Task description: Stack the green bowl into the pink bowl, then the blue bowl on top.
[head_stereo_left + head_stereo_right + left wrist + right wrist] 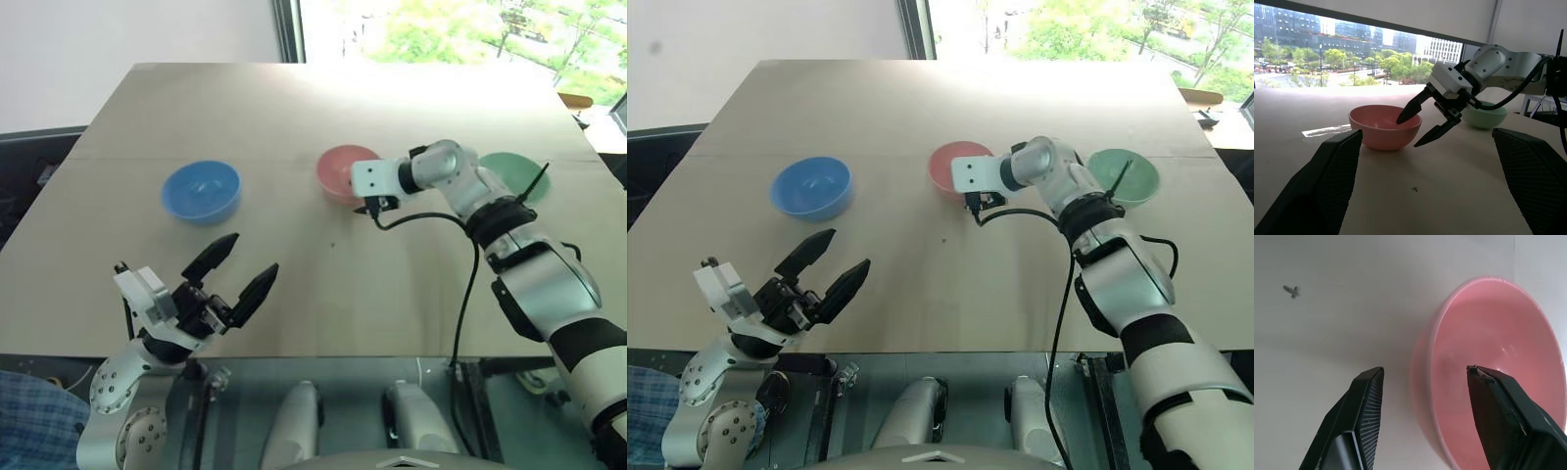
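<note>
Three bowls stand in a row on the tan table: the blue bowl on the left, the pink bowl in the middle, the green bowl on the right behind my right forearm. My right gripper is open at the pink bowl's near rim. One of its fingers is over the bowl's inside and the other is outside the wall, neither visibly touching. My left gripper hangs open and empty near the table's front edge, well short of the blue bowl.
A black cable loops down from my right wrist over the table's front right. A small dark speck lies on the table in front of the pink bowl. A window stands beyond the far edge.
</note>
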`<act>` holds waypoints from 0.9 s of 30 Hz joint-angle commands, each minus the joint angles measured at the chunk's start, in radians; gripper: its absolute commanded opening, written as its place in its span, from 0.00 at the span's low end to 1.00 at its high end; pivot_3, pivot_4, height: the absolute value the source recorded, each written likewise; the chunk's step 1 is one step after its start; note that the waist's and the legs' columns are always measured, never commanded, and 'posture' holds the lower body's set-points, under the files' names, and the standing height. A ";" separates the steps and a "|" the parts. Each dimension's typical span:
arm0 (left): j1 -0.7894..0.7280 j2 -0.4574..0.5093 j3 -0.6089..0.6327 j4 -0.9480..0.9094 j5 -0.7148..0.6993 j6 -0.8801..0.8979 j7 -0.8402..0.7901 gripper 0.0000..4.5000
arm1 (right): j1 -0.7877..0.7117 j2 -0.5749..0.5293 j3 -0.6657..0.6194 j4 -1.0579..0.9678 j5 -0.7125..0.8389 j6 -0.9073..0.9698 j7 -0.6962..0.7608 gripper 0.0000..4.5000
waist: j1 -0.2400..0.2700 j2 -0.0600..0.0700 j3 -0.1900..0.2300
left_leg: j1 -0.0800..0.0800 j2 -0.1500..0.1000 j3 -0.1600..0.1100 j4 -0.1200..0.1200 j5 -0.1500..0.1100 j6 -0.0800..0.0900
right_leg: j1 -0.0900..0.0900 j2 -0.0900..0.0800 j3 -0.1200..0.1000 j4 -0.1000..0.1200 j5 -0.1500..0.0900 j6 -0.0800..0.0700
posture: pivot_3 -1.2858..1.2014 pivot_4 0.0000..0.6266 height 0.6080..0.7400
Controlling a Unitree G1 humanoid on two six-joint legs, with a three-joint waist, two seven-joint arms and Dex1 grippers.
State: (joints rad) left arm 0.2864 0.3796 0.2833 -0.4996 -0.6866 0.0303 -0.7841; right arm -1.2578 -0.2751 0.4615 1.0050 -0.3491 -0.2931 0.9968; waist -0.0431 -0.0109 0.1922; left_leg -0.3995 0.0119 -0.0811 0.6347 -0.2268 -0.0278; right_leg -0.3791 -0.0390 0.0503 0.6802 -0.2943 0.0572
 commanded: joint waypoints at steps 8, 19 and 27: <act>0.032 0.005 0.023 -0.052 0.001 -0.043 0.017 1.00 | -0.054 0.041 -0.012 0.051 -0.023 -0.069 -0.038 0.02 | 0.000 0.000 0.000 | 0.000 0.000 0.000 0.000 0.000 0.000 | 0.000 0.000 0.000 0.000 0.000 0.000 | 0.52 0.24 1.00; 0.030 0.014 0.010 -0.050 0.001 -0.042 0.016 1.00 | -0.017 0.012 -0.041 -0.035 0.035 -0.081 0.079 0.02 | 0.000 0.001 0.000 | 0.000 0.000 0.000 -0.001 0.000 0.000 | 0.000 0.000 0.000 0.000 0.000 0.000 | 0.52 0.24 1.00; 0.003 0.028 0.008 -0.022 -0.006 -0.038 0.004 1.00 | 0.283 -0.165 -0.054 -0.807 0.316 0.341 0.504 0.02 | 0.007 0.001 0.001 | -0.002 0.000 -0.003 -0.001 0.000 0.000 | 0.000 -0.001 -0.003 -0.001 0.000 0.000 | 0.52 0.24 1.00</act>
State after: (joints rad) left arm 0.2968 0.3987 0.2804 -0.4999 -0.6881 0.0043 -0.7719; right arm -0.9727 -0.4168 0.4221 0.3558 -0.0916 -0.0409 1.4520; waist -0.0359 -0.0098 0.1929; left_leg -0.4018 0.0116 -0.0848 0.6340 -0.2269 -0.0276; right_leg -0.3791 -0.0405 0.0465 0.6793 -0.2942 0.0571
